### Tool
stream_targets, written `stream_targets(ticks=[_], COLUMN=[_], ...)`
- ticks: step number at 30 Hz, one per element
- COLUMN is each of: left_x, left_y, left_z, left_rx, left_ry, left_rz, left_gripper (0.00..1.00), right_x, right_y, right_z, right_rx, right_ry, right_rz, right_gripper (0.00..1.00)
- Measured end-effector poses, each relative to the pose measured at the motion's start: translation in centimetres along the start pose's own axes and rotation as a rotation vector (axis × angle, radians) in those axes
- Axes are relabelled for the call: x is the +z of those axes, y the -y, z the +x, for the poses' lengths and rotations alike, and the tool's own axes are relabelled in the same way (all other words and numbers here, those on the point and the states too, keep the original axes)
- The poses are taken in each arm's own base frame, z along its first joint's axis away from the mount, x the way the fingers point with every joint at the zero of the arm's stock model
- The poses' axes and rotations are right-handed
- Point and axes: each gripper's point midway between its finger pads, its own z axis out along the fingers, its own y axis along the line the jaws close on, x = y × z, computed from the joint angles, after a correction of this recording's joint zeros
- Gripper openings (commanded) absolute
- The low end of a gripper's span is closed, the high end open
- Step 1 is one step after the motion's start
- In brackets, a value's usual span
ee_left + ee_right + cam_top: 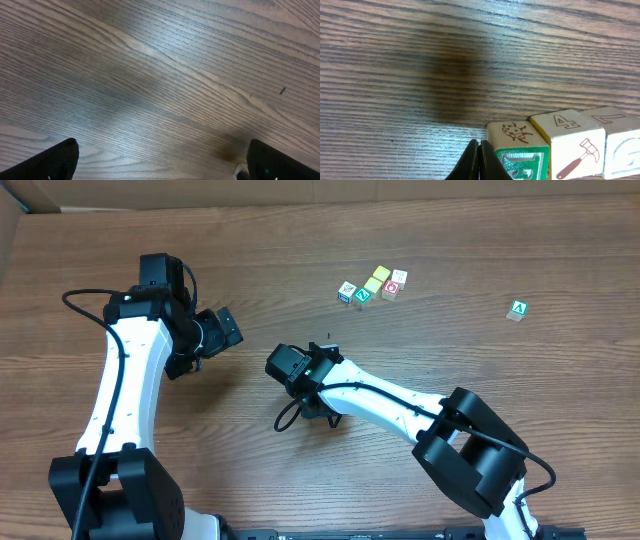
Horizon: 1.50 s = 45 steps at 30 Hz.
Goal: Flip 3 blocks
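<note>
Down at the table, the right gripper point(478, 144) is clenched, its two black fingers pressed flat together with nothing between them. Just to their right, three blocks point(570, 142) sit in a row on the wooden table point(395, 60), side against side. The nearest to the fingers is the animal block point(512, 134), with a four-legged animal drawn on its pale top and a green front face whose lower left corner the fingers cover; whether they touch it I cannot tell. Next comes the hammer block point(575, 150), pale yellow on top with a "4" and a red hammer on its white front. The third block point(622, 145) shows a "7" on top and a blue letter on the front, cut off by the frame edge.

The left gripper point(162, 145) is released, its fingers spread wide at the lower corners of its wrist view, with only bare wood grain between them. From overhead it sits well to the left of the right arm. Farther back lies a cluster of small cubes point(373, 285), and well off to the right a lone green "A" cube point(517, 309)
</note>
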Motion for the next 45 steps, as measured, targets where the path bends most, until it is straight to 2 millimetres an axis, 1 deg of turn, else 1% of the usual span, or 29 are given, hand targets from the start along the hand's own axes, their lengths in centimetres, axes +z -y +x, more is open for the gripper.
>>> stream_targets(ticks=[13, 19, 22, 25, 27, 29, 33, 35, 40, 43, 45], left_x=[0.0, 0.0, 0.0, 0.0, 0.0, 0.0, 0.0, 0.0, 0.0, 0.0, 0.0], left_y=[0.0, 0.0, 0.0, 0.0, 0.0, 0.0, 0.0, 0.0, 0.0, 0.0, 0.0], left_z=[0.0, 0.0, 0.0, 0.0, 0.0, 0.0, 0.0, 0.0, 0.0, 0.0, 0.0], left_rx=[0.0, 0.0, 0.0, 0.0, 0.0, 0.0, 0.0, 0.0, 0.0, 0.0, 0.0], left_ry=[0.0, 0.0, 0.0, 0.0, 0.0, 0.0, 0.0, 0.0, 0.0, 0.0, 0.0], left_rz=[0.0, 0.0, 0.0, 0.0, 0.0, 0.0, 0.0, 0.0, 0.0, 0.0, 0.0], left_gripper=[1.0, 0.99, 1.0, 1.0, 1.0, 1.0, 1.0, 1.0, 1.0, 1.0, 1.0], right_x=[0.0, -0.1, -1.2, -3.0, -4.4, -5.2, -4.8, -4.2, -2.3, -1.4, -1.2], right_y=[0.3, 0.1, 0.2, 1.2, 1.7, 1.8, 1.9, 1.9, 2.4, 2.5, 2.4], right_z=[-0.3, 0.3, 0.7, 1.3, 1.2, 0.8, 0.2, 0.5, 2.4, 3.0, 3.1], right_rx=[0.002, -0.023, -0.038, -0.043, -0.043, -0.05, -0.053, -0.075, -0.123, -0.139, -0.144], right_ry=[0.015, -0.023, -0.045, -0.066, -0.076, -0.088, -0.106, -0.13, -0.198, -0.206, -0.203], right_rz=[0.015, -0.001, -0.022, -0.021, -0.044, -0.089, -0.138, -0.169, -0.192, -0.2, -0.204], right_gripper=[0.04, 0.04, 0.04, 0.04, 0.04, 0.04, 0.04, 0.04, 0.04, 0.04, 0.04])
